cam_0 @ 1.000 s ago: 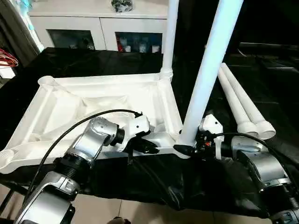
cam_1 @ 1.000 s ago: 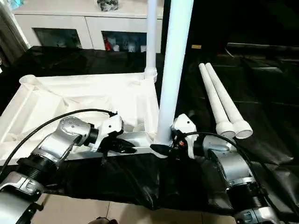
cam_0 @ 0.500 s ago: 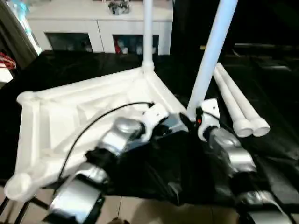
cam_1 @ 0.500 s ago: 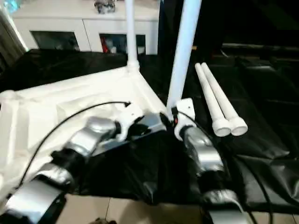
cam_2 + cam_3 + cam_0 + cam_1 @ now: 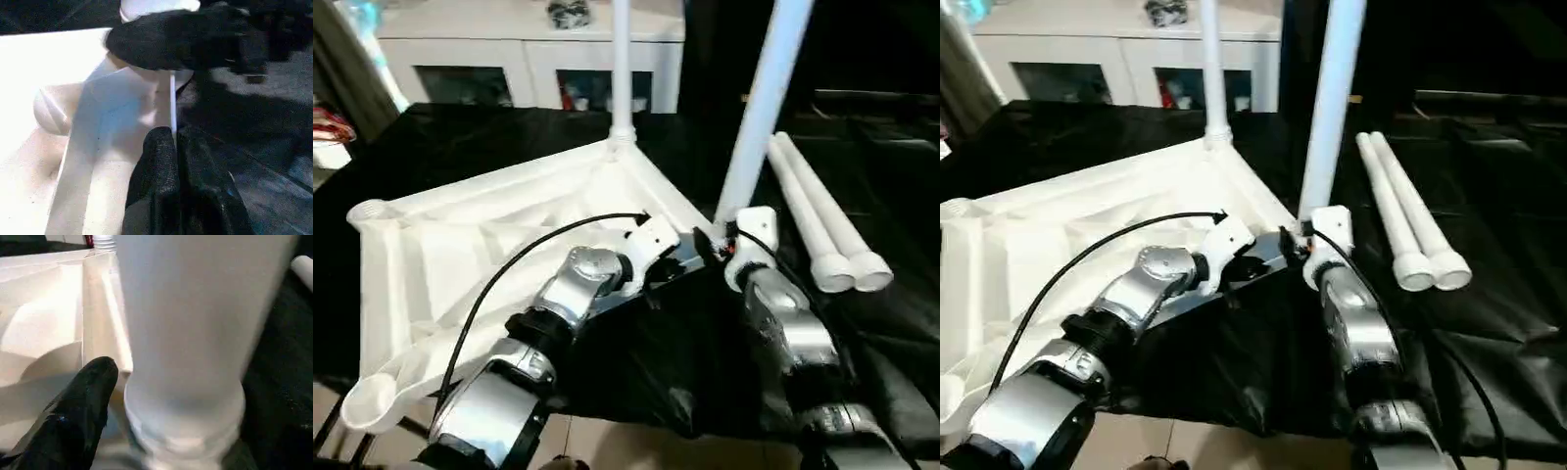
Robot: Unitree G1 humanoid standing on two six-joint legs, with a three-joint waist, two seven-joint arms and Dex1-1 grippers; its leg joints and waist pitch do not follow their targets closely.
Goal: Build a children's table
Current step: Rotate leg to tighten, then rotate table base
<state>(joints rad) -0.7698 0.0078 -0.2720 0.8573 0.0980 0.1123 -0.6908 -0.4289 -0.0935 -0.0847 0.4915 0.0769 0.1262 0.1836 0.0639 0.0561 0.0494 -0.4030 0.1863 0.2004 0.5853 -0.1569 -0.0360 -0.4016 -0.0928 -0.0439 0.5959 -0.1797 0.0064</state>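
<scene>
**With two legs up, the tabletop hangs near the desk's front edge**

While the right hand (image 5: 722, 242) grips the base of an upright leg (image 5: 759, 103) at the near corner socket, the left hand (image 5: 172, 161), fingers pressed shut, pinches the thin rim of the upturned tabletop (image 5: 460, 245) just beside it.

- Tabletop lies ribbed side up on the black-draped desk (image 5: 862, 323), turned cornerwise. One empty socket (image 5: 367, 403) juts past the desk's front edge over the floor.
- Second fitted leg (image 5: 621, 69) stands at the far corner. Two spare legs (image 5: 822, 230) lie side by side to the right, touching each other.
- Handling, by my guess: hollow plastic, light, stiff, smooth enough to slip. Tall legs will lever hard on their sockets, so hold low, near the collar; the rim offers a thin but firm pinch.
- Room: open cloth right of the spare legs; white cabinet (image 5: 524, 59) close behind; the overhang leaves little margin forward.
</scene>
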